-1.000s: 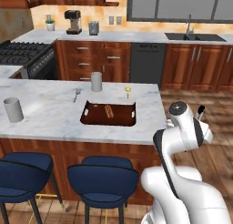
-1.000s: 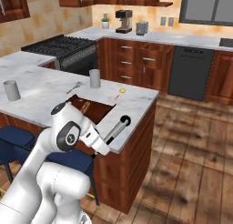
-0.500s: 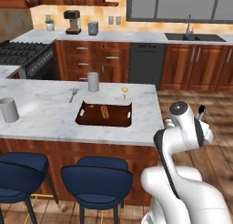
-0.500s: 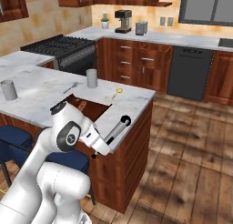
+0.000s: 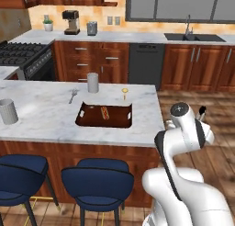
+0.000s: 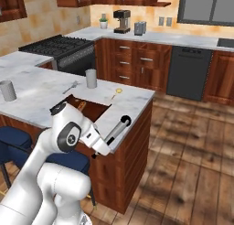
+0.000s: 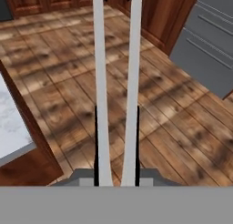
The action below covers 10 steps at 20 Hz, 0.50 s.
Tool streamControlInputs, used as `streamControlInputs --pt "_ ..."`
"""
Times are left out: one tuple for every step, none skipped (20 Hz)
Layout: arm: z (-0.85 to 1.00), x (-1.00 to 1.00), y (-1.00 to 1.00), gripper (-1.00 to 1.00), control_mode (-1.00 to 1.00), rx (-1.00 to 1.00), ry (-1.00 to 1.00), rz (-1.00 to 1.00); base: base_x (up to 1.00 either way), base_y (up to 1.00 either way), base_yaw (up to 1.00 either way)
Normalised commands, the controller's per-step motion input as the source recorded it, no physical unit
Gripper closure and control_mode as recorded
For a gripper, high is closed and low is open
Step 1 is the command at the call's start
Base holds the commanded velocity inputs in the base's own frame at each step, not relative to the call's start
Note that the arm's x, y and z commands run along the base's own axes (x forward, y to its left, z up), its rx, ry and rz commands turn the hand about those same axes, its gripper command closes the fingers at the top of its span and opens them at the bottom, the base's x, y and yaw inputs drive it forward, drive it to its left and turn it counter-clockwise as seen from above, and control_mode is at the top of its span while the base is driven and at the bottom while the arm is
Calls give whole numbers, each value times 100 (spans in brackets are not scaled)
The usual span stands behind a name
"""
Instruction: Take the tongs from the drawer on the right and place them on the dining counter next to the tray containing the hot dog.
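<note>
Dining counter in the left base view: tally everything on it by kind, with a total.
Grey cups: 2
Fork: 1
Small yellow utensil: 1
Tray: 1
Hot dog, lying in the tray: 1
Total: 6

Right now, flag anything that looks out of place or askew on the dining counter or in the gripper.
Nothing stands out. The tray sits flat on the dining counter with the hot dog inside it, and the cups stand upright. The tongs are clamped in the gripper, arms pointing out over the wood floor, not yet over the counter.
</note>
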Motion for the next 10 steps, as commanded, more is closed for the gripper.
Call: streamControlInputs --pt "36 52 35 100 -100 4 0 5 0 0 0" --pt "44 66 53 100 -100 6 0 9 0 0 0" --pt "56 53 63 100 -100 6 0 14 0 0 0" --pt "59 47 74 100 -100 6 2 19 0 0 0" --pt "66 24 71 100 -100 8 2 25 0 0 0" --pt "66 26 59 100 -100 13 2 27 0 0 0" --pt "68 37 41 100 -100 20 5 28 0 0 0" --pt "65 35 38 100 -100 22 7 27 0 0 0" --pt "65 38 36 100 -100 25 10 27 0 0 0" --pt "56 39 34 100 -100 28 17 27 0 0 0"
